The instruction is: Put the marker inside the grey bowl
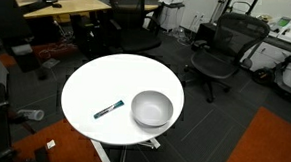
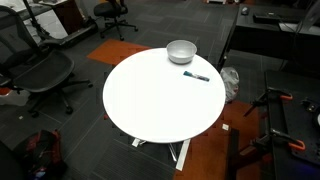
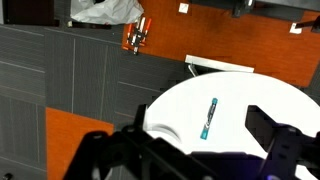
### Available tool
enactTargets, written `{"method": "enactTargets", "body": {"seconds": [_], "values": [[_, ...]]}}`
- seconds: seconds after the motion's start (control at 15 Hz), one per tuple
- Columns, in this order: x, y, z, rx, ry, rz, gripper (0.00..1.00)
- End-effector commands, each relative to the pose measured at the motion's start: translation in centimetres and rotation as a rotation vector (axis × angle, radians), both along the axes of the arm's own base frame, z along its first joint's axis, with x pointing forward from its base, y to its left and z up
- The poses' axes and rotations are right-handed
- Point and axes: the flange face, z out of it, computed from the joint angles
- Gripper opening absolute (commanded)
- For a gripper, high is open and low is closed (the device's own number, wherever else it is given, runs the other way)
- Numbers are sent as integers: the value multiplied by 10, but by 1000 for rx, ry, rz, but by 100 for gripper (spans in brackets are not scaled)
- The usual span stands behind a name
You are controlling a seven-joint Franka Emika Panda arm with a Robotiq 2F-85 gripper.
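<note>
marker [image 1: 108,110]: lying flat on the white top, teal body with a darker end, free of any grip; set at a slant to the nearest edge, a little way in from it.
marker and bowl: just beside the grey bowl [image 1: 152,109], apart from it, outside its wall. Same pairing in both exterior views, with marker [image 2: 196,76] further in from the edge than grey bowl [image 2: 181,51].
grey bowl: upright, round, smooth-walled, light grey. Placed close to the edge of the table [image 1: 85,83], almost at the rim in an exterior view.
table: round, white, on a white foot.
gripper [image 3: 178,142]: shown in the wrist view, dark and blurred along the bottom of the picture, hanging above the table edge. Fingers [image 3: 272,135] spread wide, holding nothing.
wrist view: marker [image 3: 209,118] nearly upright in the picture, on the white top, in the gap between the two fingers and well clear of both.
bowl in wrist view: rim faintly visible left of the marker, partly hidden behind the left finger; lower part of the top covered by the dark hand.
surroundings: black office chair [image 1: 219,50] and wooden desk [image 1: 69,5] beyond the table. Orange carpet [image 3: 220,45] past the table edge, grey floor tiles beside it.
</note>
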Motion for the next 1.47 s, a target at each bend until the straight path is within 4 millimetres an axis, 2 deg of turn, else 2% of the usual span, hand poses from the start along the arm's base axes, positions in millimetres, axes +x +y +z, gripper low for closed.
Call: {"method": "enactTargets", "body": {"seconds": [0.0, 0.27, 0.33, 0.93, 1.2, 1.4], "values": [[24, 13, -15, 28, -70, -56, 100], [48, 28, -41, 65, -119, -107, 100], [39, 35, -41, 73, -127, -114, 100], [39, 71, -99, 134, -174, -159, 100], [46, 78, -125, 127, -182, -169, 100], [62, 76, -147, 131, -180, -186, 100]]}}
